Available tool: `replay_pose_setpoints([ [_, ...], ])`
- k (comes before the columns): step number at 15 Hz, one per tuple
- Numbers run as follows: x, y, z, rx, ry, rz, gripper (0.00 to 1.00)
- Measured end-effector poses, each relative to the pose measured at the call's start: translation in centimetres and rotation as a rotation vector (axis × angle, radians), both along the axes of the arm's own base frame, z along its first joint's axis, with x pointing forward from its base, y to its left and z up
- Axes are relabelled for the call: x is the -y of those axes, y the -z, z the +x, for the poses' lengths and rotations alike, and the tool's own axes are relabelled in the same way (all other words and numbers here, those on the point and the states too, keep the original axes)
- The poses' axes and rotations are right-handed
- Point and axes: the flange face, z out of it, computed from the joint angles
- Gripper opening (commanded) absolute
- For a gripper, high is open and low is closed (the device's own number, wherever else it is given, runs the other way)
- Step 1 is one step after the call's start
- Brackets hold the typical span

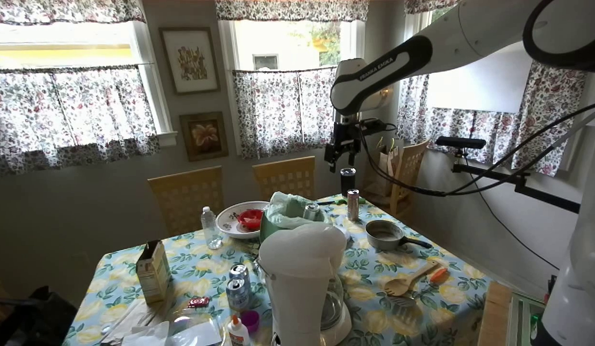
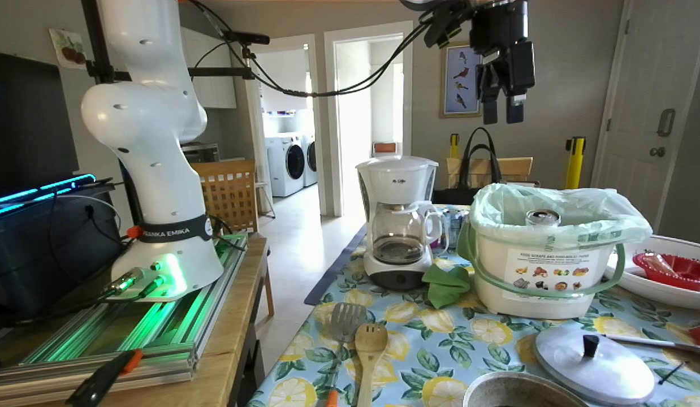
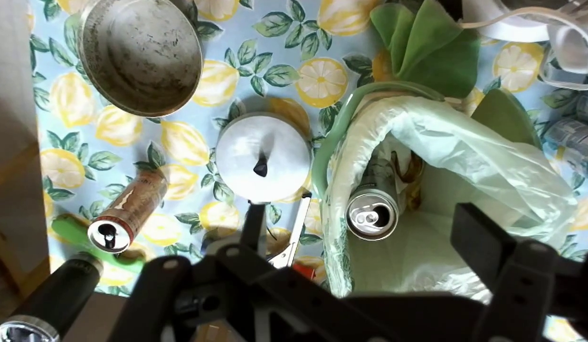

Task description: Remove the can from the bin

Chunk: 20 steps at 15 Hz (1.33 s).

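Observation:
A silver drink can with an open top stands inside the bin, against the bin wall. The can (image 1: 311,211) shows in both exterior views (image 2: 543,217) and in the wrist view (image 3: 373,214). The bin (image 2: 497,285) is white with a green handle and is lined with a pale green bag (image 3: 469,137). Its wall hides most of the can in the exterior views. My gripper (image 1: 341,162) is open and empty, well above the table in both exterior views (image 2: 502,116). In the wrist view the can's top shows between the two spread fingers (image 3: 363,228), apart from both.
A white coffee maker (image 2: 398,226) stands beside the bin. A pot (image 3: 142,61), a metal lid (image 3: 263,161), a brown can (image 3: 132,206) and a black tumbler (image 1: 347,182) are on the table. A white bowl (image 1: 229,220) and a plastic bottle (image 1: 210,229) are beside the bin.

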Motion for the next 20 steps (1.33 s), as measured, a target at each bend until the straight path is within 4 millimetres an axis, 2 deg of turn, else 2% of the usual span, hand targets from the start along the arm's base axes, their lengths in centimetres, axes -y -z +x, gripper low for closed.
replay_pose_setpoints([
  [3,0.0,0.0,0.2,0.008,-0.005,-0.002,1.00],
  [5,0.1,0.4,1.0,0.057,-0.024,-0.020,1.00],
  [9,0.2,3.3,3.2,0.119,-0.121,-0.055,1.00],
  [14,-0.2,7.5,5.3,0.097,-0.285,-0.052,1.00],
  [20,0.3,9.8,7.5,0.073,-0.472,-0.074,1.00],
])
